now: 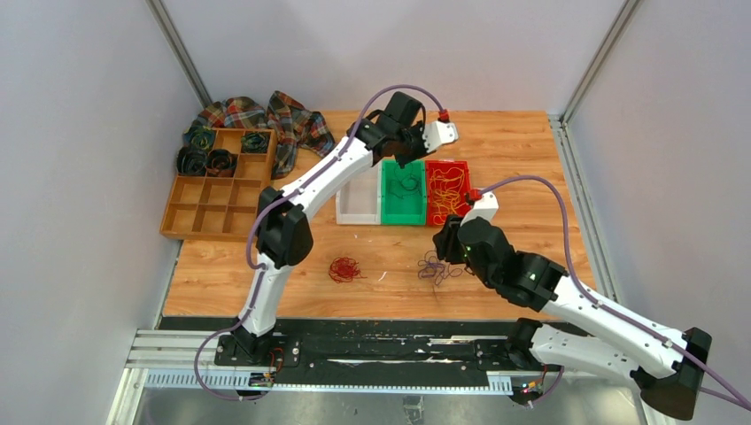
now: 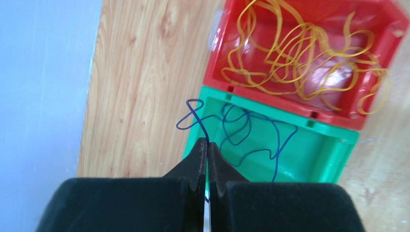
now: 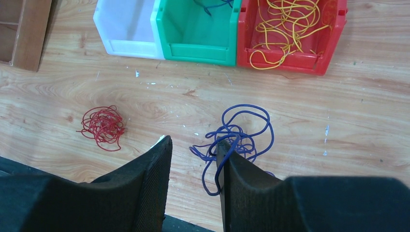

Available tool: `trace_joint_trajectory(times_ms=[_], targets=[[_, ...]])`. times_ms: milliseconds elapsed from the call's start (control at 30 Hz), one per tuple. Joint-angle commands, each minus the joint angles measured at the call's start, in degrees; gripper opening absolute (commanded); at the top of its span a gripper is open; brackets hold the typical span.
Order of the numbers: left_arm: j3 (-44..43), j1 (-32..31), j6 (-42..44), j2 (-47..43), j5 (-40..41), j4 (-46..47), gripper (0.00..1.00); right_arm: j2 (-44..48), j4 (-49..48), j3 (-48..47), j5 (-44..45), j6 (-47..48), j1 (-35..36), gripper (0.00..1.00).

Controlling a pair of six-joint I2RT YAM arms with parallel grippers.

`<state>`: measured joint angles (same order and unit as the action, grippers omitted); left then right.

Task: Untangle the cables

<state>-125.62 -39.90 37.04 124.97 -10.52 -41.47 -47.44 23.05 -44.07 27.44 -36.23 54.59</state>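
A: Where the blue strand (image 2: 251, 130) loops out over the rim of the green bin (image 2: 333, 154), the left gripper (image 2: 208, 144) has it pinched, fingers pressed together on the wire.
B: Rest of that strand?
A: Curled inside the green bin. Yellow cables (image 2: 300, 53) heaped in the red bin (image 2: 285, 101), which touches the green one on one side. White bin (image 3: 125, 29) is on the other side. Three in a row.
B: Loose on the table?
A: Blue tangle (image 3: 239, 135) hangs from the right gripper's finger, in front of the bins. Red tangle (image 3: 102, 126) on the wood to the robot's left of it, apart, not touching.
B: Right gripper?
A: Right gripper (image 3: 194, 141) is high over the table, blue tangle hanging from one finger, jaws apart, nothing gripped. One loop runs along the inner face of that finger.
B: Further out?
A: Wooden tray (image 1: 212, 208) at the table's (image 1: 531, 142) left side, dark coiled rolls (image 1: 205, 159) in its back compartments, plaid cloth (image 1: 292, 119) behind it.
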Motion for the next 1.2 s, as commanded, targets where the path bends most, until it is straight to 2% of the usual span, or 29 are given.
trace_joint_trajectory(times_ms=[0, 100, 433, 700, 900, 1033, 1067, 1167], targets=[[2.51, 1.31, 2.23, 1.00, 4.16, 7.60, 0.01, 1.12, 2.26, 0.64, 0.73, -1.69, -1.23, 0.39], [6.37, 1.85, 2.91, -0.05, 5.23, 12.60, 0.01, 2.14, 2.26, 1.35, 1.22, -1.76, -1.22, 0.38], [9.86, 2.72, 1.29, 1.88, 3.59, 17.86, 0.01, 9.61, 4.05, 4.33, 4.08, -2.63, -1.32, 0.38], [21.99, 2.97, 2.29, -1.57, 3.25, 22.73, 0.01, 8.56, 4.25, 4.26, 3.76, -3.11, -1.41, 0.37], [27.19, 2.87, -0.66, -2.14, 1.77, 24.70, 0.01, 7.19, 3.94, 3.48, 3.63, -2.98, -1.41, 0.37], [27.37, 2.90, -2.11, -1.37, 1.58, 24.57, 0.01, 6.38, 3.44, 3.54, 3.35, -3.00, -1.47, 0.37], [26.88, 2.83, -2.63, -1.55, 1.38, 24.09, 0.03, 6.27, 3.40, 3.57, 3.25, -3.05, -1.49, 0.37], [24.44, 3.03, -4.32, -3.16, -0.71, 20.81, 0.23, 6.13, 2.81, 3.65, 2.74, -3.15, -1.71, 0.37]])
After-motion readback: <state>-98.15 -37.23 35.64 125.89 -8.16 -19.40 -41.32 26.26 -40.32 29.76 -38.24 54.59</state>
